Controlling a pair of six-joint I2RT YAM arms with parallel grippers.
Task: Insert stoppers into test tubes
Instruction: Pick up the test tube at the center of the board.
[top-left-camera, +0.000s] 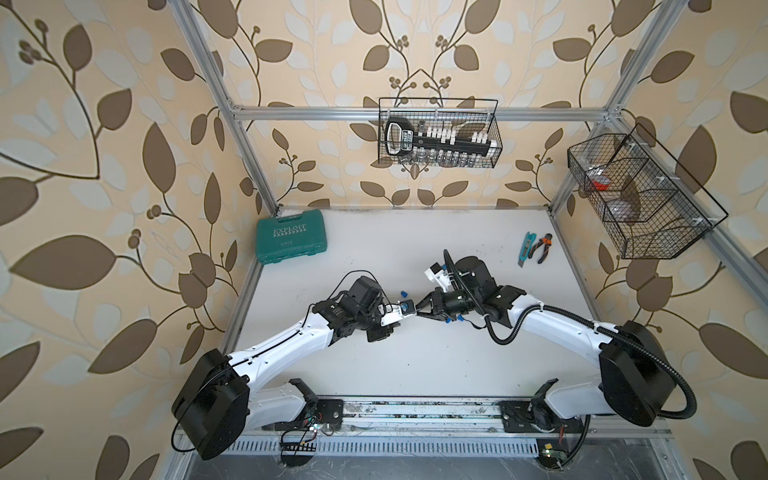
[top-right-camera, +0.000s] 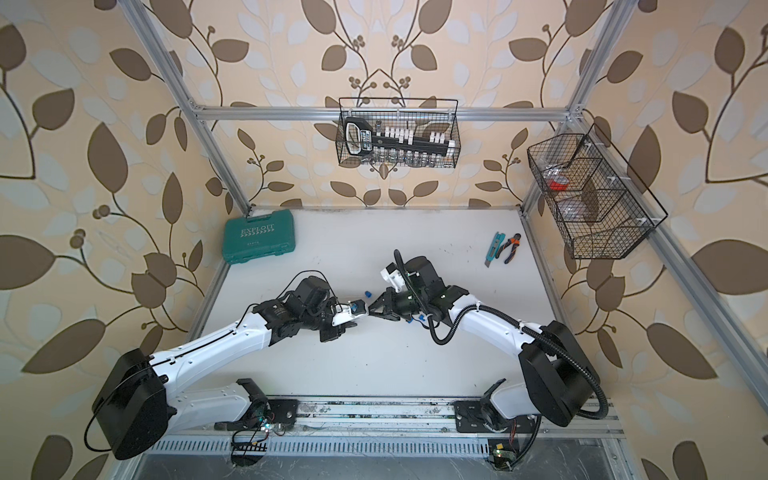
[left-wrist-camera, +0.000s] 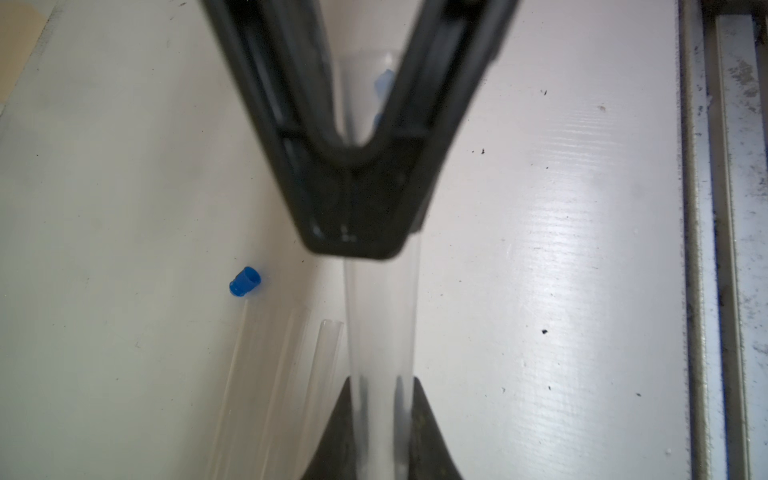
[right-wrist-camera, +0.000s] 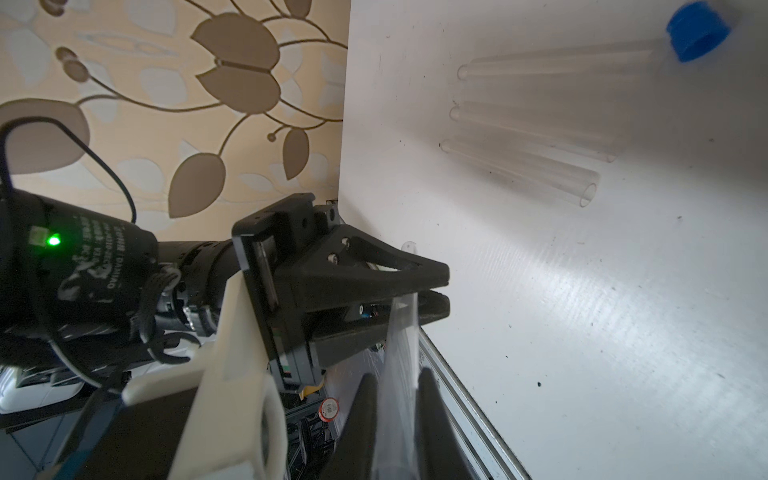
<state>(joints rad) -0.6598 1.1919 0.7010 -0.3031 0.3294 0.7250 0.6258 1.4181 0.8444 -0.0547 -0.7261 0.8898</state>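
The test tube (left-wrist-camera: 380, 316) in hand is held clear of the table (left-wrist-camera: 561, 249), near its middle, between the two arms. The left pincer (left-wrist-camera: 382, 388) is pressed together on it, one finger on each side. The right pincer (right-wrist-camera: 397, 374) has its fingers along either side of the same tube. Whether they press it or only flank it cannot be told.

The tube's long axis runs from one pincer to the other, crosswise through the left fingertips and lengthwise along the right fingers toward that palm. Which end is the mouth cannot be told. A blue spot (top-left-camera: 404, 308) at the left pincer's tip, seen in both top views, is too small to read as a seated stopper.

Three more test tubes (right-wrist-camera: 528, 124) lie side by side on the table, apart from the pincers, with a loose stopper (left-wrist-camera: 244, 281) just beside their ends. Two further stoppers (top-left-camera: 447, 321) lie by the right wrist.

Judging from this, the left arm is the holder. The right arm, nearer those two, would fetch one and push it in along the tube's axis.
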